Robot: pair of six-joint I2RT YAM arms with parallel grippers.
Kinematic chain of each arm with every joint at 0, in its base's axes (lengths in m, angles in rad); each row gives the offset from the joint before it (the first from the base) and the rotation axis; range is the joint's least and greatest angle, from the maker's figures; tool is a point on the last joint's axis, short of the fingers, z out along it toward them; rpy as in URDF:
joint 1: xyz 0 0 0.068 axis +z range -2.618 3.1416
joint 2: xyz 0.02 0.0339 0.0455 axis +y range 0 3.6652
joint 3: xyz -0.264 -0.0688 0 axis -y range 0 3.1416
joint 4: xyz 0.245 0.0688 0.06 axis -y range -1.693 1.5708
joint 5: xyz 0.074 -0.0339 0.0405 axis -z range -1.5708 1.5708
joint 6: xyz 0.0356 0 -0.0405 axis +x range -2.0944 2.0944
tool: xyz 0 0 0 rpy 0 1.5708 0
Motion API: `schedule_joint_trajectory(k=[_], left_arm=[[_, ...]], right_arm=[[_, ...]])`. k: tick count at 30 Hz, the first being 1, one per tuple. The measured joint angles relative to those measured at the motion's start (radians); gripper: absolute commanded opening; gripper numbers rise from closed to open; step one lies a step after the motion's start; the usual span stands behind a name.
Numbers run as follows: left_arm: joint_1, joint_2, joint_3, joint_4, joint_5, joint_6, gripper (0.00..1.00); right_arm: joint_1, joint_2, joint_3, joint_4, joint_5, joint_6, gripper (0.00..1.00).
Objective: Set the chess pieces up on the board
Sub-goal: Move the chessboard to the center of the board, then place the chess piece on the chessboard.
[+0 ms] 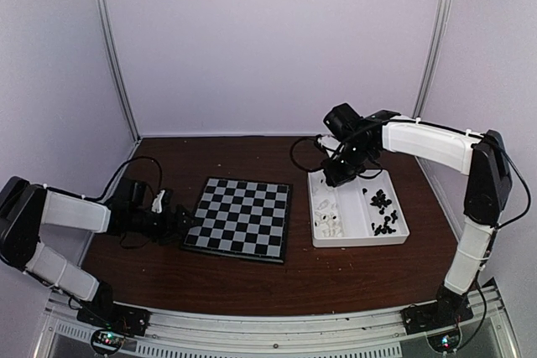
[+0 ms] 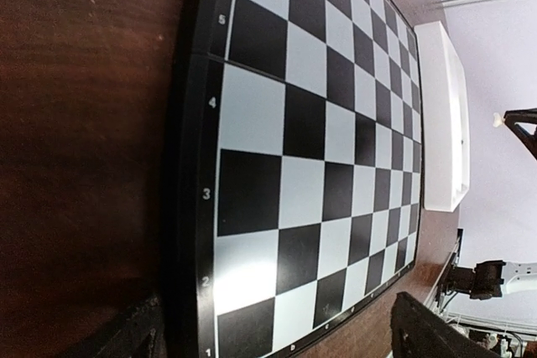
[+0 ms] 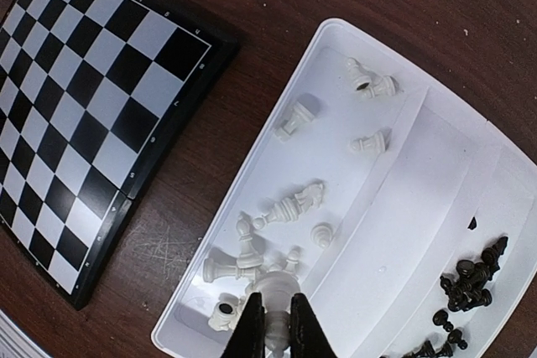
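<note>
The board (image 1: 241,217) lies flat with no pieces on it; it also shows in the left wrist view (image 2: 310,148) and the right wrist view (image 3: 92,98). White chess pieces (image 3: 289,207) lie loose in the left compartment of a white tray (image 1: 359,242), and black chess pieces (image 3: 470,282) fill its right compartment. My right gripper (image 3: 275,333) is shut on a white chess piece (image 3: 273,291), base forward, above the tray's left compartment. My left gripper (image 2: 277,341) stands open low at the board's left edge, with nothing between its fingers.
The tray (image 3: 210,282) sits just right of the board on the dark wooden table (image 1: 252,282). Pale walls enclose the table at the back and sides. Cables trail behind both arms.
</note>
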Motion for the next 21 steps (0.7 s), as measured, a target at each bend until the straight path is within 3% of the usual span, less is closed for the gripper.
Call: schedule_joint_trajectory(k=[21], left_arm=[[-0.226, -0.022, -0.054, 0.13, -0.089, -0.187, 0.94]], right_arm=[[0.103, 0.021, 0.039, -0.013, -0.054, -0.033, 0.11]])
